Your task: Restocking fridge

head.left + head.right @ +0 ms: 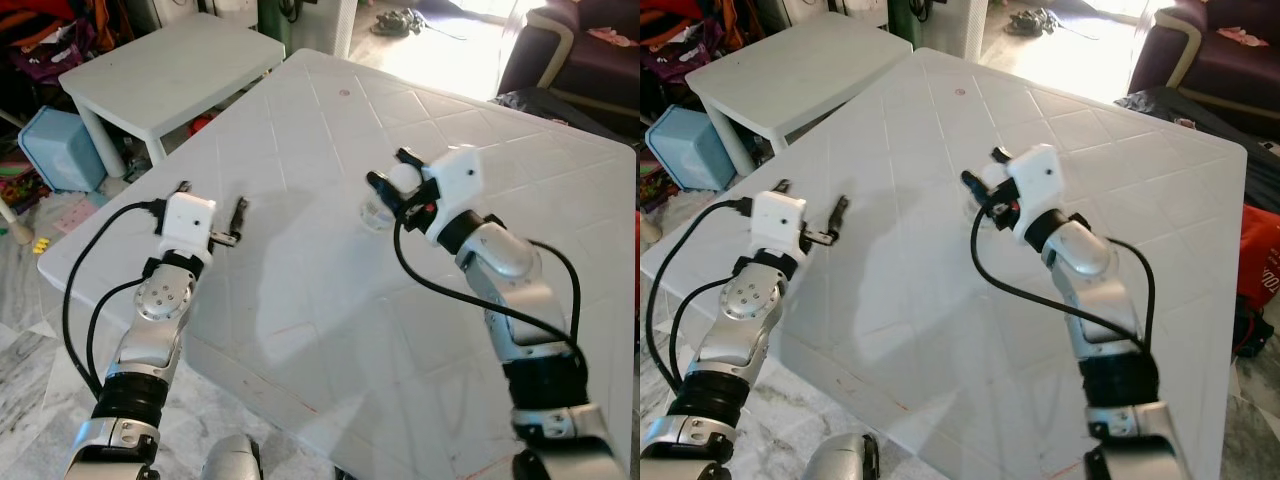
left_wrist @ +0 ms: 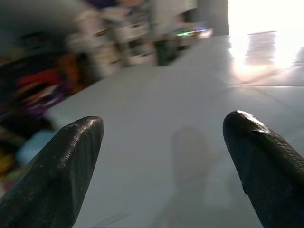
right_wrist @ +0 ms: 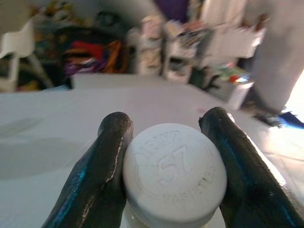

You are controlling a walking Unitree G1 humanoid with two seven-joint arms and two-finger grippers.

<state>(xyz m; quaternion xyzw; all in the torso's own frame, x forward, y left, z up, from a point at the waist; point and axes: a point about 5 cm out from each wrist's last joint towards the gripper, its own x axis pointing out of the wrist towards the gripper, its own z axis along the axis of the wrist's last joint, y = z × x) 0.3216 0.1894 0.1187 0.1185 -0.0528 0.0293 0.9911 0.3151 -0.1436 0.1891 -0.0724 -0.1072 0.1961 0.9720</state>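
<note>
My right gripper (image 1: 390, 180) is shut on a bottle with a round white cap (image 3: 174, 173) stamped "57". The black fingers (image 3: 102, 171) press on both sides of the cap. The bottle's pale, clear body (image 1: 377, 212) shows against the white table (image 1: 330, 300) near its middle; I cannot tell whether it rests there. My left gripper (image 1: 212, 196) hovers open over the table's left part, with nothing between its fingers (image 2: 61, 161).
A smaller white side table (image 1: 170, 70) stands beyond the left edge, with a blue bin (image 1: 55, 148) and colourful clutter beside it. A dark sofa (image 1: 580, 50) is at the back right. A red object (image 1: 1260, 260) lies on the floor right of the table.
</note>
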